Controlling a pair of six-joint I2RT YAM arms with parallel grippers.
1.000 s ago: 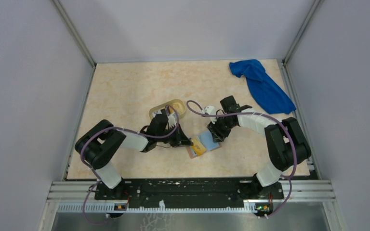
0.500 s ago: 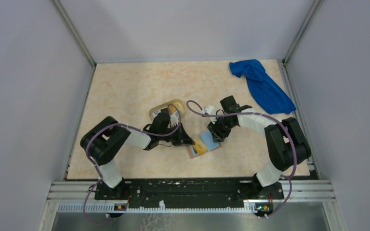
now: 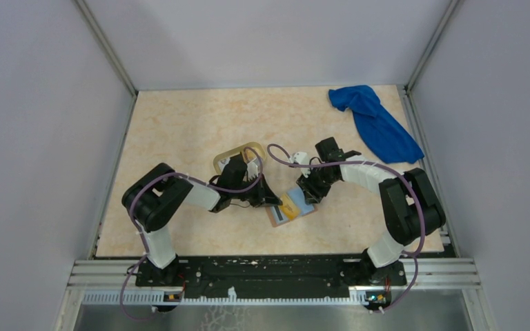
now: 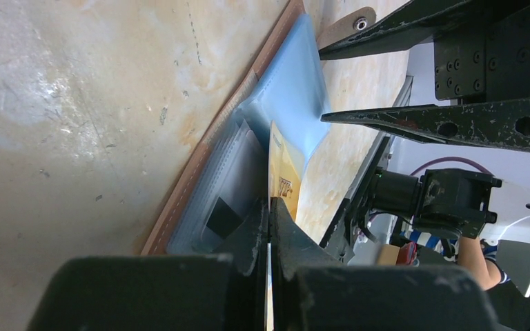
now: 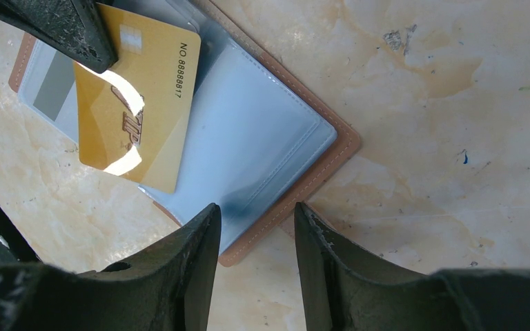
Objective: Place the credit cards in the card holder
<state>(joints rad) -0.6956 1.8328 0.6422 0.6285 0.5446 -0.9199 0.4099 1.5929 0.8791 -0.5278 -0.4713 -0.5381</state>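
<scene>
Left hand pinches gold card, its end over open holder, mid-table. Right hand narrowly parted, tips astride holder's corner.

so the left arm and right arm match: chunky black joints, white link sections; purple cables loop along each; black fingers look scuffed, with round screw holes

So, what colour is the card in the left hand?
The card is golden yellow with dark print, best seen in the right wrist view.
</scene>
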